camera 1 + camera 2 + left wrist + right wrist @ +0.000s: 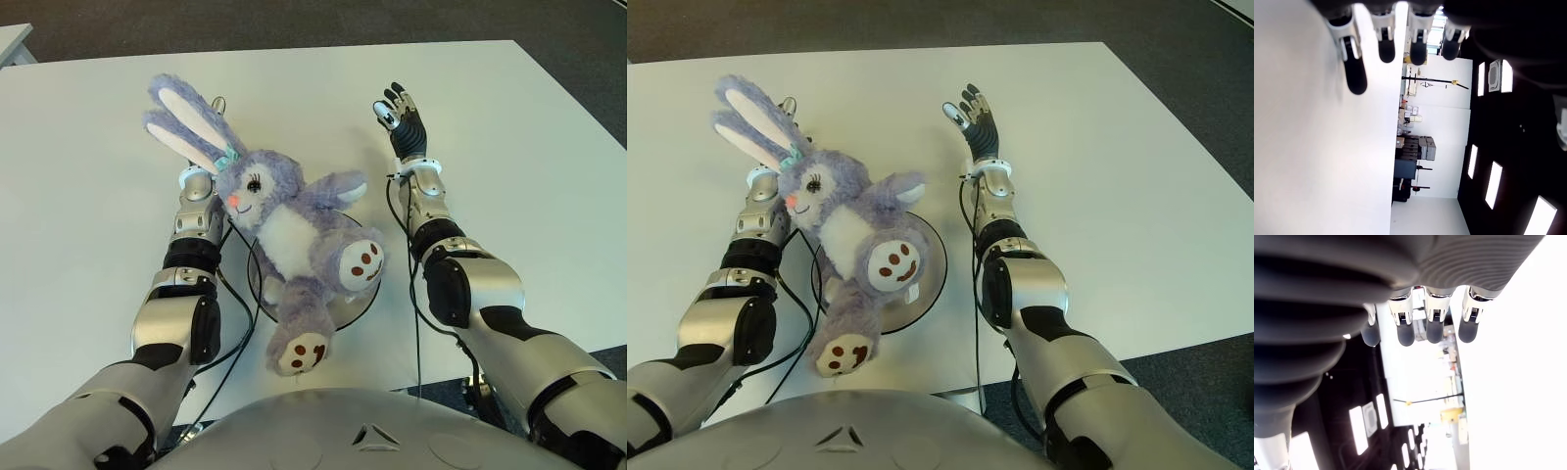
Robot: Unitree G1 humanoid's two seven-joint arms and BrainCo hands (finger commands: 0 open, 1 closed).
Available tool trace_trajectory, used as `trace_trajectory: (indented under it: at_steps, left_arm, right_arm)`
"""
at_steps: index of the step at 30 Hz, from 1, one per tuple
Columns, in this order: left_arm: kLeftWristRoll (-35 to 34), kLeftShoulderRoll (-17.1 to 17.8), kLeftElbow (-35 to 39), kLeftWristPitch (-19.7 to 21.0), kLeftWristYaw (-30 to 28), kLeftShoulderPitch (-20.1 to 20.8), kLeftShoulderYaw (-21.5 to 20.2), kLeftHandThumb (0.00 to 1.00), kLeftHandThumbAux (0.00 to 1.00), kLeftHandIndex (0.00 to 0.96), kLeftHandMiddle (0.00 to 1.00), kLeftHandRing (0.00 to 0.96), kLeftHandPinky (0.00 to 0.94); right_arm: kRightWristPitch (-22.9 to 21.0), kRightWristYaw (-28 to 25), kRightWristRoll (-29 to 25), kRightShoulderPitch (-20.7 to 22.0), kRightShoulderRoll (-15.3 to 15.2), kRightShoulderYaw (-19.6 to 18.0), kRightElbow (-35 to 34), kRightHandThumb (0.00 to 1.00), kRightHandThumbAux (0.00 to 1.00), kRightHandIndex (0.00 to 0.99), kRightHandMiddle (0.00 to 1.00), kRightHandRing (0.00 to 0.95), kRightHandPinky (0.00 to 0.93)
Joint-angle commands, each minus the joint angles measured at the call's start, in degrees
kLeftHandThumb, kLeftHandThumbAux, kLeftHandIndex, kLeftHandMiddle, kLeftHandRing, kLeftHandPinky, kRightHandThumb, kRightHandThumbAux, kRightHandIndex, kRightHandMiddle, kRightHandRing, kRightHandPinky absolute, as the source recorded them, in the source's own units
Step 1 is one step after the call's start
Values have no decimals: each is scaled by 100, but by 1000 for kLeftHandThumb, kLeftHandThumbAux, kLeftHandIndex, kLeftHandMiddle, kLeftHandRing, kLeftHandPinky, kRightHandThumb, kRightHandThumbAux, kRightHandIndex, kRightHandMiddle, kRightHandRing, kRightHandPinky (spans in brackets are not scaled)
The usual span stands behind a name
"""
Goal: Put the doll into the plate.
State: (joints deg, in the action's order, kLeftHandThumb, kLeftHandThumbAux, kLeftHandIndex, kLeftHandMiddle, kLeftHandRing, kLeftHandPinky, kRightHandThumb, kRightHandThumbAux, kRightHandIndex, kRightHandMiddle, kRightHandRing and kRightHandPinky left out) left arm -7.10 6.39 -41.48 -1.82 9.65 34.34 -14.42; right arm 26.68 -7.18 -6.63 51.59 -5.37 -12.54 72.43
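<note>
The doll [284, 230] lay across the plate [355, 305] on the white surface [509, 137], ears toward eleven o'clock, feet toward six. Both hands were open and empty: the left hand [787, 108] behind the ears, the right hand [402, 116] at two o'clock. Retreating well probably meant lifting straight away without brushing the ears.

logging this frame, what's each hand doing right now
left hand: open, fingers straight, holding nothing, mostly hidden behind the doll.
right hand: open, fingers extended, holding nothing, to the doll's right.
</note>
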Motion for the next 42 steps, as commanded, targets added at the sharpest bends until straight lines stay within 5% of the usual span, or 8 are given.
trace_trajectory:
  at_steps: [1,22,42]
  left_arm:
    - [35,-4,-106,143,-65,-257,49,0,370,0,83,45,0]
    - [28,-14,-43,212,-41,-280,42,0,371,0,91,53,0]
    - [45,-24,-21,217,-32,-286,60,0,376,0,80,41,0]
  right_arm:
    - [-290,126,152,-78,-61,46,165,0,641,0,0,0,0]
    - [-846,418,471,-266,-71,139,318,0,622,0,0,0,0]
    - [-1227,699,723,-485,59,333,390,64,724,0,0,0,0]
